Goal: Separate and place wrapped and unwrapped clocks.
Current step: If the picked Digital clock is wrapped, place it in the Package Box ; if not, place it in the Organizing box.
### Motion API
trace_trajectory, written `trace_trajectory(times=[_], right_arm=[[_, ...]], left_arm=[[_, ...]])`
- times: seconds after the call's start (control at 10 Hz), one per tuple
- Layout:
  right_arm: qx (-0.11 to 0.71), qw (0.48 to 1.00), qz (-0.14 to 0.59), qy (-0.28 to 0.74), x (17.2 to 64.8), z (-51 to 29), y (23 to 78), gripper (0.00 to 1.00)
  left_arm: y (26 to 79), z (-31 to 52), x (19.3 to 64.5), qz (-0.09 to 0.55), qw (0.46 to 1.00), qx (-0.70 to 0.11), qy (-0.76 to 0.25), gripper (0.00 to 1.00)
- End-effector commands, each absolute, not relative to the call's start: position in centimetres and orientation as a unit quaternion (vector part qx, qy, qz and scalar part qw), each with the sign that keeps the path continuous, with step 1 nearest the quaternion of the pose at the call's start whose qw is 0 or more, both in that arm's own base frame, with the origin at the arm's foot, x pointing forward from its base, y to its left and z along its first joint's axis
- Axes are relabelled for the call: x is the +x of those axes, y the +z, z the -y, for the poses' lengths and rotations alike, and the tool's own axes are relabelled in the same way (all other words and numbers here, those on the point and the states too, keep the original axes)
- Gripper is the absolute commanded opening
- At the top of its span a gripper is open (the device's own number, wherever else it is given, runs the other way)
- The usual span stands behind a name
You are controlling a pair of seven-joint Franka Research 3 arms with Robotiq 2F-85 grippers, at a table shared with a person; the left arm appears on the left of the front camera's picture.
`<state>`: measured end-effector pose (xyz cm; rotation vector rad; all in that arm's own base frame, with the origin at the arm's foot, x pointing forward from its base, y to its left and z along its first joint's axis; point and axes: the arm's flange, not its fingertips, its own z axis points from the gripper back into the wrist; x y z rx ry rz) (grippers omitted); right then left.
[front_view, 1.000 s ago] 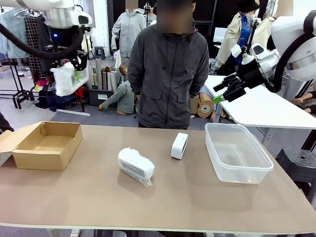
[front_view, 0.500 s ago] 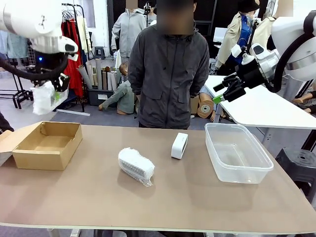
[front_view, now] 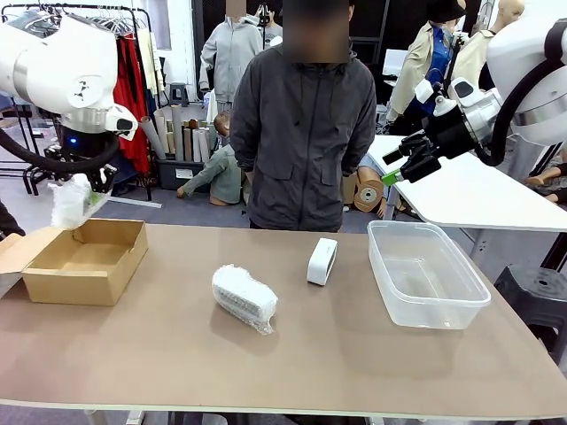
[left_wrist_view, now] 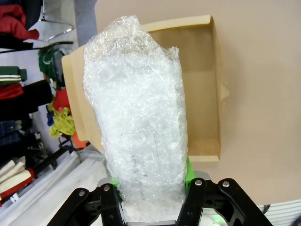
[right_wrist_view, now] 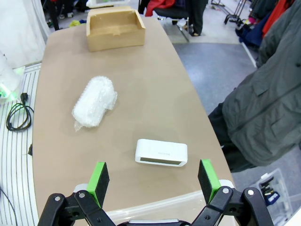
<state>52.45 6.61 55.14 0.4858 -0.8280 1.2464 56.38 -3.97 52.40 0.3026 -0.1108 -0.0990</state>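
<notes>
Your left jaws are clamped on one wrapped clock (front_view: 71,204), gripping its upper end. The bundle hangs in the air above the far left corner of the open cardboard box (front_view: 89,261). From the left wrist, the crinkly wrap hangs between the green pads (left_wrist_view: 188,170), with the box below and behind it.

Your right jaws are spread wide with nothing between them, held high above the clear tub.

The second wrapped clock (front_view: 243,297) lies flat mid-bench, well apart from the box. The bare clock (front_view: 322,261) stands on its edge just beyond and to the right of it. It sits between that bundle and the clear tub (front_view: 434,314) and touches neither.

A person (front_view: 301,124) stands at the far side, behind the bare clock.
</notes>
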Motion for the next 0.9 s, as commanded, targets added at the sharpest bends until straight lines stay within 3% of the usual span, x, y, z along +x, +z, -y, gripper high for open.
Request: trace_trajectory(times=[0.0,0.4,0.5,0.8], right_arm=[[0.219,0.705,0.374,0.562,52.4,-6.6,55.3,1.00],[0.219,0.705,0.374,0.562,52.4,-6.6,55.3,1.00],[0.219,0.705,0.374,0.562,52.4,-6.6,55.3,1.00],[0.219,0.705,0.374,0.562,52.4,-6.6,55.3,1.00]], left_arm=[[52.5,3.9,56.1,0.049,0.985,0.152,-0.064,0.00],[52.2,4.2,56.4,0.051,0.986,0.151,-0.056,0.00],[51.0,4.5,57.0,0.051,0.980,0.187,-0.046,0.00],[46.6,3.1,57.5,0.023,0.986,0.158,-0.038,0.00]])
